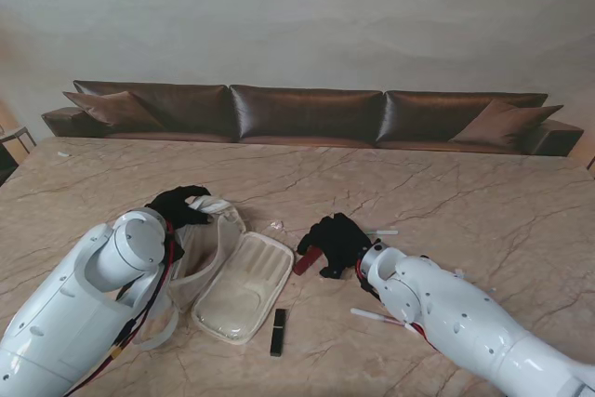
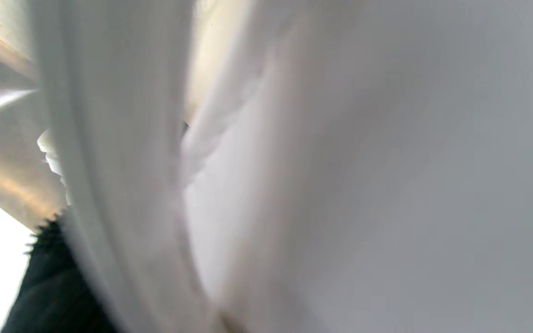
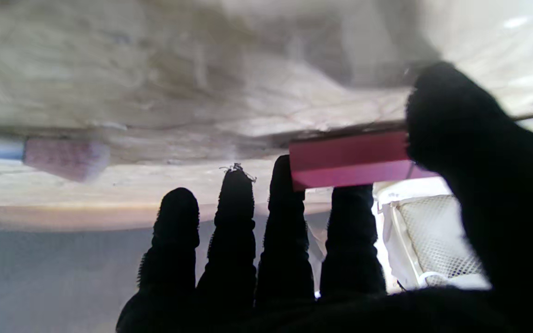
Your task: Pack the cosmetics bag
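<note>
Beside the open cosmetics bag (image 1: 240,284), the right hand (image 1: 337,241) pinches a red case (image 1: 308,260); the left hand (image 1: 178,205) grips the bag's far edge.

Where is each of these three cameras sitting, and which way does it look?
Stand view: above the shoulders, looking down at the beige marble table; both white arms, black-gloved left hand and right hand show.
Left wrist view: pressed close to the open cream cosmetics bag; only a dark glove edge shows.
Right wrist view: along the right hand's fingers, which hold a flat red rectangular case.
Shared: stand and right wrist views both show the red case and the bag.
</note>
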You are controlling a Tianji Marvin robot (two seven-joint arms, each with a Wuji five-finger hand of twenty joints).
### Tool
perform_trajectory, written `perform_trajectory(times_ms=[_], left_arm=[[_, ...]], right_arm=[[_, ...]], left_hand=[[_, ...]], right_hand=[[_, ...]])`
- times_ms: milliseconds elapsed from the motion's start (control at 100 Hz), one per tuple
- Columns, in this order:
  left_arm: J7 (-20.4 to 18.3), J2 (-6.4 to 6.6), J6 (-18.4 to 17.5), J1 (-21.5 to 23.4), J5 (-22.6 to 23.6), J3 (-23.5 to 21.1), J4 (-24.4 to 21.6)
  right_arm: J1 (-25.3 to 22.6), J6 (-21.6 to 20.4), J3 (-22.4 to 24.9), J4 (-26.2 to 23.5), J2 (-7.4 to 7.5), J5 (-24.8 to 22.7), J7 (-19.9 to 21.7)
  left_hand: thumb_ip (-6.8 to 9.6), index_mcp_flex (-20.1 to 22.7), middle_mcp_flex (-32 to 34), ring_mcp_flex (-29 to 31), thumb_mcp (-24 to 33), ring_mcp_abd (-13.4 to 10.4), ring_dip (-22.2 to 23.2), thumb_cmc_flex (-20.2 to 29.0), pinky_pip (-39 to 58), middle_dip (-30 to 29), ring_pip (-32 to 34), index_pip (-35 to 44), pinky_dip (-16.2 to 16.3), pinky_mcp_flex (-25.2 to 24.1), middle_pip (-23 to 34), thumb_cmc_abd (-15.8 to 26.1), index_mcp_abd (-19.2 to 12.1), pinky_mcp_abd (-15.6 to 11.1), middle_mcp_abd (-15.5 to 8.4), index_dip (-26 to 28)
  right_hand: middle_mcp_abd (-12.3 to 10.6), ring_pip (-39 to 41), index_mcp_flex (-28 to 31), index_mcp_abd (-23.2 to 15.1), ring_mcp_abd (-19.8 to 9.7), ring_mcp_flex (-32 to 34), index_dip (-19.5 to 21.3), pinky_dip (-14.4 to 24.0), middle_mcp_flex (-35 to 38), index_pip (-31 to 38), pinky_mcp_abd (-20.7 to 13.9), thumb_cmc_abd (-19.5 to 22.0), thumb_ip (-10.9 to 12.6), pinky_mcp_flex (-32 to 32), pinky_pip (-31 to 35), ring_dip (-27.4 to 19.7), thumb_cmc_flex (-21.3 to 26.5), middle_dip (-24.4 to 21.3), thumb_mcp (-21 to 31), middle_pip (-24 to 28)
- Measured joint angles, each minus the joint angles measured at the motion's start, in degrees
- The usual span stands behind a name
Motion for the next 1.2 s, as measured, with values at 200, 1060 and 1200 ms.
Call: perform_trajectory(times_ms=[200,1060,1200], left_arm=[[0.23,-0.02,-0.11,0.19,-0.14,-0.07,-0.09],[0.07,-0.01,-0.1,0.34,-0.36,-0.32,-0.18],[0.0,0.04,-0.1,0.25,-0.29,-0.04,-0.26]], right_arm=[[2.55,0.46,-3.09,4.13,-1.75,1.06,-4.28],[-1.78,-0.15,4.54,-4.08,-0.21,-5.59,-7.75],[-1.55,0.46,3.99,-5.12,-0.65,-5.55,-11.34]], left_hand=[[0.0,0.0,0.0,0.0,0.08,0.0,-0.01,-0.04,0.0,-0.01,0.0,0.0,0.0,0.0,0.0,0.0,0.0,0.0,0.0,0.0],[0.0,0.0,0.0,0.0,0.21,0.0,-0.01,-0.18,0.0,-0.01,0.0,0.01,-0.01,0.0,0.0,0.0,-0.01,0.0,0.0,0.01],[0.0,0.0,0.0,0.0,0.22,0.0,-0.01,-0.18,0.0,-0.02,0.0,0.01,-0.02,0.0,0.0,0.0,-0.01,0.0,0.0,0.02]], right_hand=[[0.0,0.8,13.07,-11.6,0.01,1.69,3.27,0.01,0.82,13.14,-0.01,-3.11,-9.21,2.06,3.12,0.22,1.49,-0.88,0.97,0.02],[-3.99,3.05,13.6,-11.62,-0.04,5.7,17.76,1.43,7.41,13.12,-1.27,0.6,-8.38,5.38,6.53,1.9,2.27,6.29,2.93,5.25],[-4.06,3.05,13.57,-11.58,-0.04,6.2,17.76,1.43,8.89,12.68,-1.27,0.96,-8.36,5.43,6.43,1.91,2.28,6.65,2.41,5.31]])
